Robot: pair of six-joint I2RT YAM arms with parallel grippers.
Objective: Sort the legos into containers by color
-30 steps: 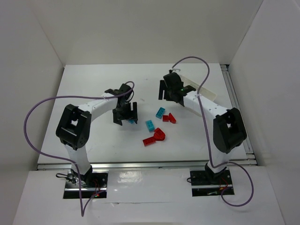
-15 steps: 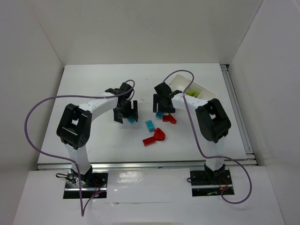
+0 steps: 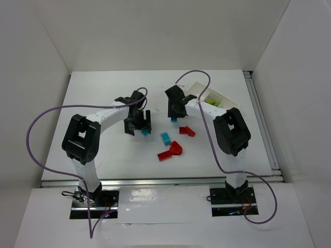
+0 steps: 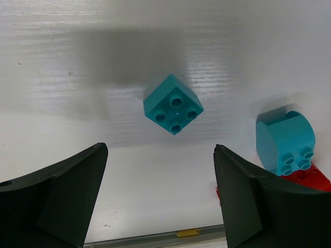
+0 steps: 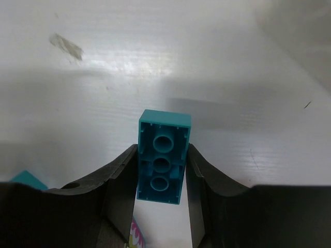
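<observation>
White table (image 3: 103,88); tray (image 3: 227,99) compartment holds lime legos (image 3: 213,103).

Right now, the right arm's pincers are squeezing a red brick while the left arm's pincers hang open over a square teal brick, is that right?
Not quite. The oblong lego brick clamped in the right gripper is teal, not red, as the right wrist view shows. The left gripper does hang open over the square teal brick.

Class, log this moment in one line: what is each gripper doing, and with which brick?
left gripper: open, above square cyan brick on table | right gripper: shut on long cyan brick
</observation>
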